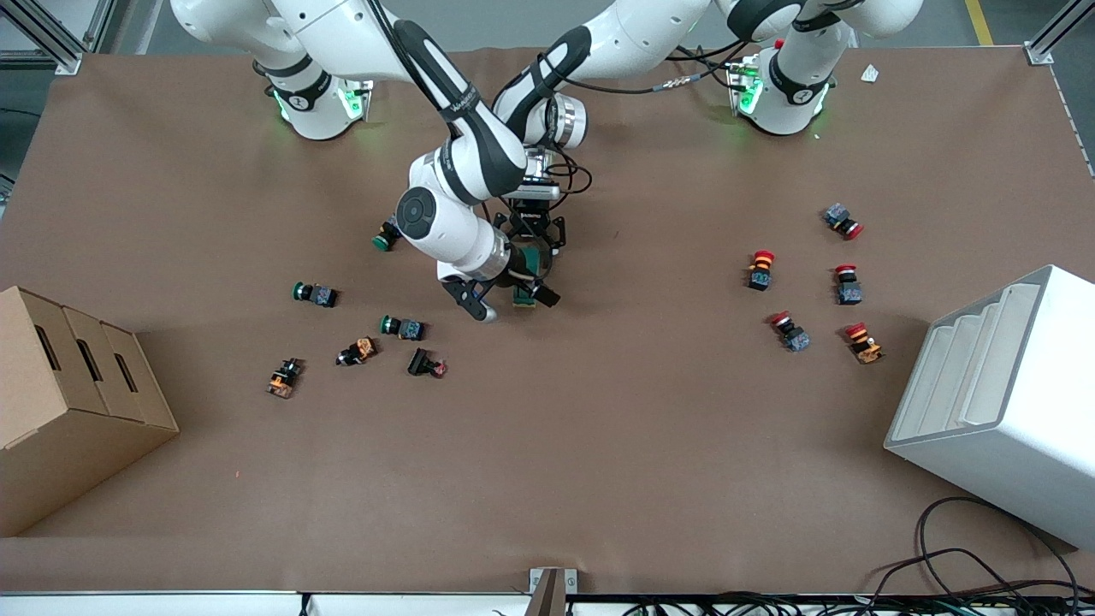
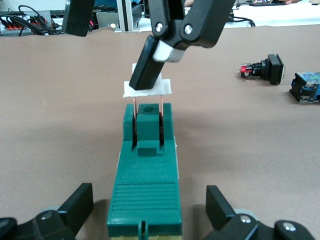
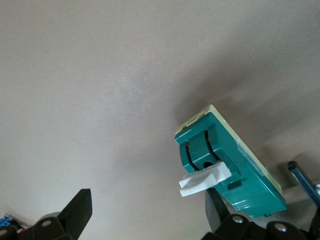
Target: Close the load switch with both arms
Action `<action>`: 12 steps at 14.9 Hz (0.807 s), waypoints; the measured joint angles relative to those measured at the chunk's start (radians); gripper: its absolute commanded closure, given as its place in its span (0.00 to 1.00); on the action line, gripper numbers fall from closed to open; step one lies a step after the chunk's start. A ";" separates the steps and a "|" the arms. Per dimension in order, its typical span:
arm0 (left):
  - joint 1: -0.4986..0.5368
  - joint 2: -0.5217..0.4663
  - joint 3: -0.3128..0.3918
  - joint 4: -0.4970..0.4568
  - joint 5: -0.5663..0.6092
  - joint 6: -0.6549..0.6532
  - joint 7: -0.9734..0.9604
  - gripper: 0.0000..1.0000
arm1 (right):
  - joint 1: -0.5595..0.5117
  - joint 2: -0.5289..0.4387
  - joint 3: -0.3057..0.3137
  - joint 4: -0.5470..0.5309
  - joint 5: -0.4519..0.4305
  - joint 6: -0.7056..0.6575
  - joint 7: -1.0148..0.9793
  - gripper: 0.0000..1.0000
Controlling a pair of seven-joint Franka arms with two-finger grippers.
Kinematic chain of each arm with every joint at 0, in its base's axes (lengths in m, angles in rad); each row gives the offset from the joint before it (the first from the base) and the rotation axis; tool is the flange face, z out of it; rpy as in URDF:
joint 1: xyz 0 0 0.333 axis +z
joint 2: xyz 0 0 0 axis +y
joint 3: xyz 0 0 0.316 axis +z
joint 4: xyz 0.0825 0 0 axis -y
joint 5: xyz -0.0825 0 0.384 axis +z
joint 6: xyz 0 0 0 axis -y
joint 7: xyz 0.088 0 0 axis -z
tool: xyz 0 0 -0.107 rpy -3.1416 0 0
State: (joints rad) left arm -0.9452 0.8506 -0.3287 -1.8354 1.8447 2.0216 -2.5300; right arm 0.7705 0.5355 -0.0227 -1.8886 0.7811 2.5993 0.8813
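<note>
Cables (image 1: 984,556) trail off the table's near edge, with a cardboard box (image 1: 68,402) at the right arm's end and a white rack (image 1: 1009,385) at the left arm's end. Farther back at mid-table lies the switch (image 1: 532,263), between the green-capped buttons (image 1: 402,326) and the red-capped buttons (image 1: 791,332), with both arms bent over it. The left gripper (image 1: 536,239) is low at its farther end and the right gripper (image 1: 509,301) higher up at its nearer end. In the left wrist view the left gripper's fingers (image 2: 75,205) are spread on either side of the green body, clear of it, while one right finger (image 2: 147,62) presses on the white handle (image 2: 147,90), raised on two copper blades. In the right wrist view that gripper is spread wide, gripping nothing, one finger beside the handle.
</note>
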 measured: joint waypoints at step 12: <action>0.000 0.000 0.000 0.000 0.000 -0.001 0.000 0.01 | -0.031 0.114 -0.005 0.115 -0.009 -0.002 -0.024 0.00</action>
State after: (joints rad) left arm -0.9449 0.8509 -0.3285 -1.8351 1.8447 2.0211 -2.5300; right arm 0.7393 0.6490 -0.0278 -1.7735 0.7717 2.5975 0.8575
